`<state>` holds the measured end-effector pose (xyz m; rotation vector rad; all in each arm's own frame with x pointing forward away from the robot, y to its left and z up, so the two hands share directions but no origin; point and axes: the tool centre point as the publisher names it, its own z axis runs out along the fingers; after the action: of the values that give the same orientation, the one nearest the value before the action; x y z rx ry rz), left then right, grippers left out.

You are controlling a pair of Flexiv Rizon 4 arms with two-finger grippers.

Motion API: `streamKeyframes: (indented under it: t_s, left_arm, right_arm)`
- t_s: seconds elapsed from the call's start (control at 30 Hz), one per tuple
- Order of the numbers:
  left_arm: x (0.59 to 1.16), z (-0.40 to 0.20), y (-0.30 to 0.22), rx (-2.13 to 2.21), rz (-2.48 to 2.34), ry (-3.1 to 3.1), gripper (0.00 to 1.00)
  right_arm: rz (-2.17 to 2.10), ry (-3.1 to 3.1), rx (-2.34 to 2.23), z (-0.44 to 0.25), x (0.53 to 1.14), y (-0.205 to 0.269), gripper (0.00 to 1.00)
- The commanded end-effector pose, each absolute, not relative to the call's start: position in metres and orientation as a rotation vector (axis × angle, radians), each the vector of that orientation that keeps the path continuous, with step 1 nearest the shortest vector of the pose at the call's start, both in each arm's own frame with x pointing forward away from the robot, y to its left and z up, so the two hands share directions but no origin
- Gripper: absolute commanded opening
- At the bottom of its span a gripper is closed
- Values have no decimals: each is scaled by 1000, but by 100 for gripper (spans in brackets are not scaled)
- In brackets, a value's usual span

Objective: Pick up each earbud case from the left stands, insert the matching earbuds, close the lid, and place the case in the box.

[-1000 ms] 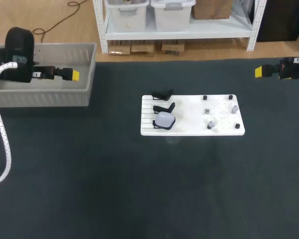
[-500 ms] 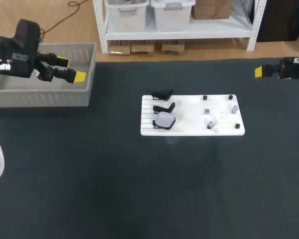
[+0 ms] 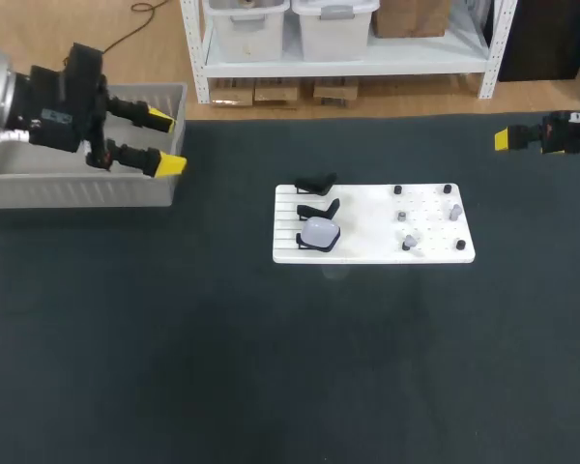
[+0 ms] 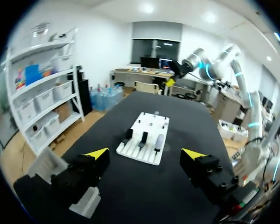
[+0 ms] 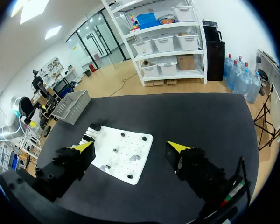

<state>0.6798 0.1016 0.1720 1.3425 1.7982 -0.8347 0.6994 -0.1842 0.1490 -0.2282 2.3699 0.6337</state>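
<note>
We look down on the whole table [image 3: 174, 367] from above and behind. Our wrist cameras face inward from opposite ends (both well back); all three share the white stand board [image 3: 367, 220].

A dark, matte surface [image 3: 271, 387] fills most of the head view. Beyond its far edge lies a light wooden floor [image 3: 126, 48], where a white metal shelf unit [image 3: 338, 68] holds pale plastic bins [image 3: 333, 21], with cardboard boxes [image 3: 295, 92] tucked underneath. The wrist views show white walls [image 4: 102, 42], bright ceiling lights [image 4: 147, 8], glass partitions [image 5: 91, 39] and blue water bottles [image 5: 245, 79] standing on the floor.
</note>
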Motion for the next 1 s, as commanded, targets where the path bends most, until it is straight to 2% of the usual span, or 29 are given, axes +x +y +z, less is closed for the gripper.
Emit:
streamKeyframes:
  t_s: [0.03, 0.67, 1.0]
  left_arm:
    - [680, 159, 91, 1418, -880, 1751, 100]
    - [659, 109, 43, 1600, -961, 1631, 100]
    - [663, 81, 12, 1564, -949, 1629, 100]
  right_arm:
    - [634, 2371, -229, 149, 699, -184, 100]
    - [634, 2371, -229, 149, 699, -184, 100]
    - [634, 2371, -229, 149, 699, -184, 100]
